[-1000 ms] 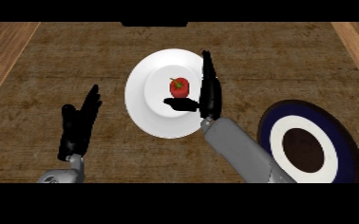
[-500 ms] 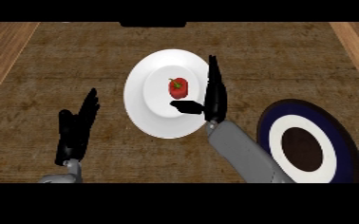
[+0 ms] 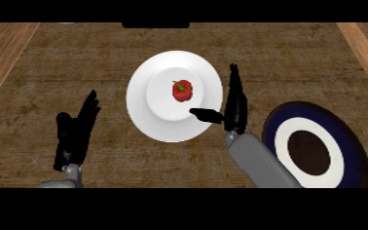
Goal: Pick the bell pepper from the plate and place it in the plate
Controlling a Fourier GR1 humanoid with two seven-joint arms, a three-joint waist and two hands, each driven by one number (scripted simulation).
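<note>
Pepper first: the small red bell pepper with a green stem (image 3: pixel 182 90) lies near the middle of the round white plate (image 3: pixel 147 122), apart from both hands. At about four o'clock from that plate sits the round plate with a dark blue rim, white ring and dark brown centre (image 3: pixel 343 135), which holds nothing visible. The black right hand (image 3: pixel 231 108) stands at three o'clock of the pepper, over the white plate's right rim, fingers straight and pointing toward twelve o'clock, thumb stretched out toward nine o'clock over the plate's lower part; it is released and grasps nothing. Its grey forearm (image 3: pixel 260 162) rises from five o'clock. If the blue-rimmed plate is the goal, a good grasp would likely bring the palm in level from three o'clock, so that thumb and fingers close on opposite sides of the pepper without nudging it across the smooth plate. The black left hand (image 3: pixel 75 132) rests at eight o'clock of the white plate, fingers straight, holding nothing.
</note>
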